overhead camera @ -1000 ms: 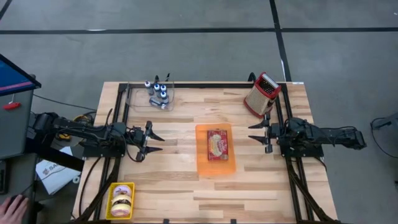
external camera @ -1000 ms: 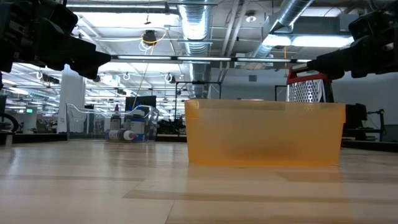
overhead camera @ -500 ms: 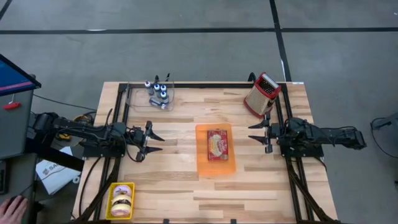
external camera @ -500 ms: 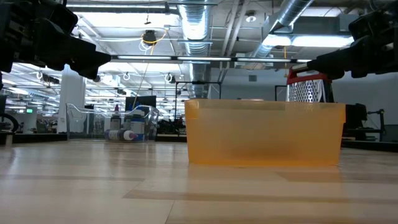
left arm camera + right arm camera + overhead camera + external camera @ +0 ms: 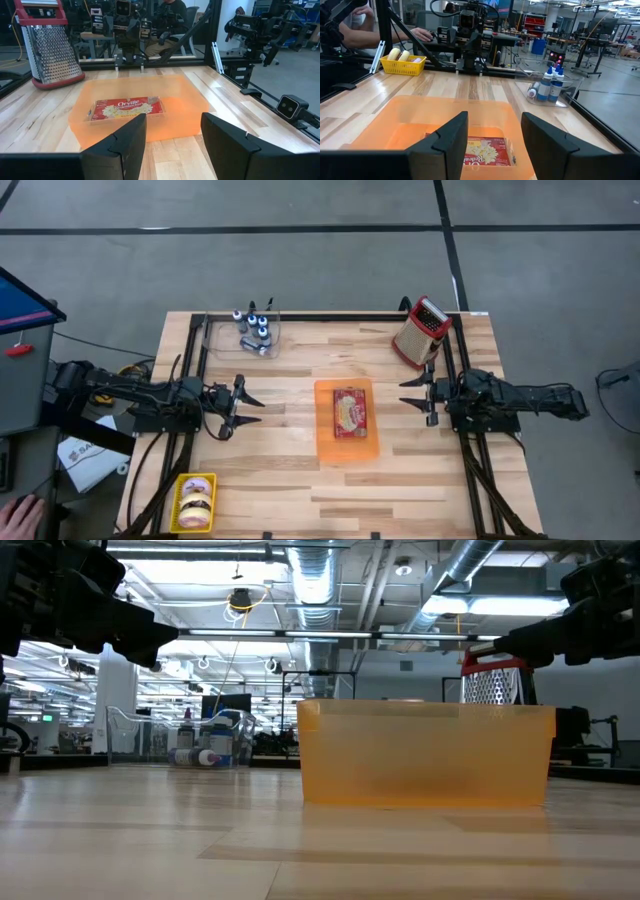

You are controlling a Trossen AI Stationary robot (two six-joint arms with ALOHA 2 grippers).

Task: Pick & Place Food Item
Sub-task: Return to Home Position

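Big robot lab: fat silver pipes (image 5: 318, 585) under ceiling, bright lamps (image 5: 452, 606), more robot arms (image 5: 256, 26) on stands.

On my tabletop (image 5: 270, 470) a red-handled metal box grater (image 5: 421, 332) stands upright in the far right corner; a yellow basket (image 5: 177, 505) sits in the near left corner, holding pale round things I cannot identify; beyond the tabletop's left edge, near that corner, a person's hand (image 5: 20, 515) shows.

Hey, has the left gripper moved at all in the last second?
No. In the high view the left gripper keeps the same gap from the orange bin.
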